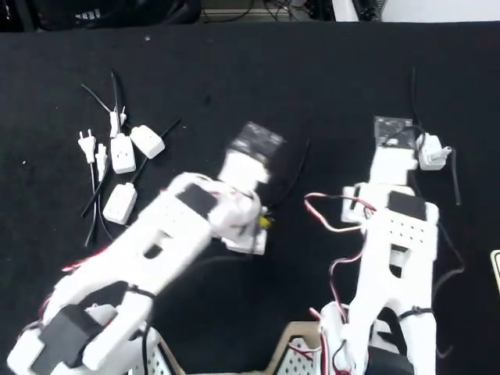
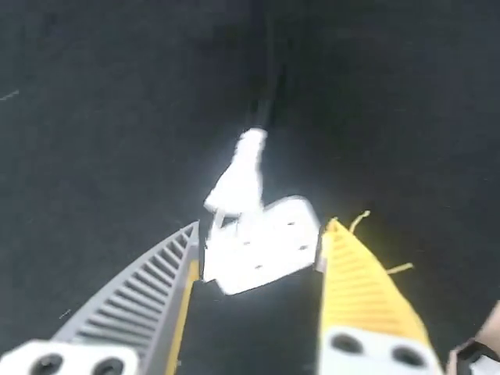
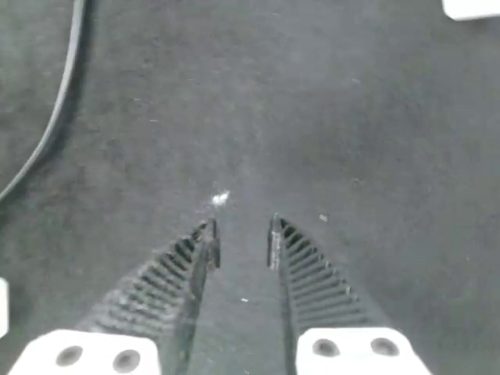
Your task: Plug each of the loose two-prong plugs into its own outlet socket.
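Left wrist view shows my left end effector part open over a socket, a plug touching it; I fear any tilt would skew that plug out.

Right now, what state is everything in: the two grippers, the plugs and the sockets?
Left gripper: part open, empty.
Socket block: on the table, with a plug against it.
That plug: at the socket; cannot tell whether it is fully seated.
Right gripper: mostly shut, empty.
Loose plug: unplugged, lying on the table.
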Robot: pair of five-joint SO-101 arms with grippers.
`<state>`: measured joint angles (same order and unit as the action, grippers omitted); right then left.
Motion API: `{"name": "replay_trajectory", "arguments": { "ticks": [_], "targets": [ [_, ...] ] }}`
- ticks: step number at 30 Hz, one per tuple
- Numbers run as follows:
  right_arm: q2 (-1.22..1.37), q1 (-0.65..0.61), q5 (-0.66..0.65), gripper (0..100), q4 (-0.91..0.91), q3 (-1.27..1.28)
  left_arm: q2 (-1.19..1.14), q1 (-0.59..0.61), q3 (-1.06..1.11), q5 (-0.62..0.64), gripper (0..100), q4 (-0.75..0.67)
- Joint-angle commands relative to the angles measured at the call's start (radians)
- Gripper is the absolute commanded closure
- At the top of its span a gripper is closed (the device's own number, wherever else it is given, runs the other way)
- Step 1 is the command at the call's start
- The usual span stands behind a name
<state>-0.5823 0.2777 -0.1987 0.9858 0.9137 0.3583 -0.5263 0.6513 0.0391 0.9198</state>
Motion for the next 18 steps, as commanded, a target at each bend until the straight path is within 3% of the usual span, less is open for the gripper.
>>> {"name": "replay_trajectory", "arguments": {
  "ticks": [1, 7, 11, 18],
  "targets": [
    [-0.031, -0.138, -0.100, 89.3, 0.000, -0.005, 0.106, 0.216, -0.004, 0.009, 78, 0.094],
    [-0.030, -0.368, -0.245, 89.2, 0.008, 0.001, 0.123, 0.483, 0.067, 0.009, 78, 0.135],
    [-0.028, -0.500, -0.390, 89.2, 0.003, 0.010, 0.123, 0.593, 0.183, 0.017, 78, 0.025],
    [0.183, -0.621, -0.446, 82.6, -0.054, -0.010, 0.123, 0.705, 0.321, 0.037, 78, -0.143]
  ]
}}
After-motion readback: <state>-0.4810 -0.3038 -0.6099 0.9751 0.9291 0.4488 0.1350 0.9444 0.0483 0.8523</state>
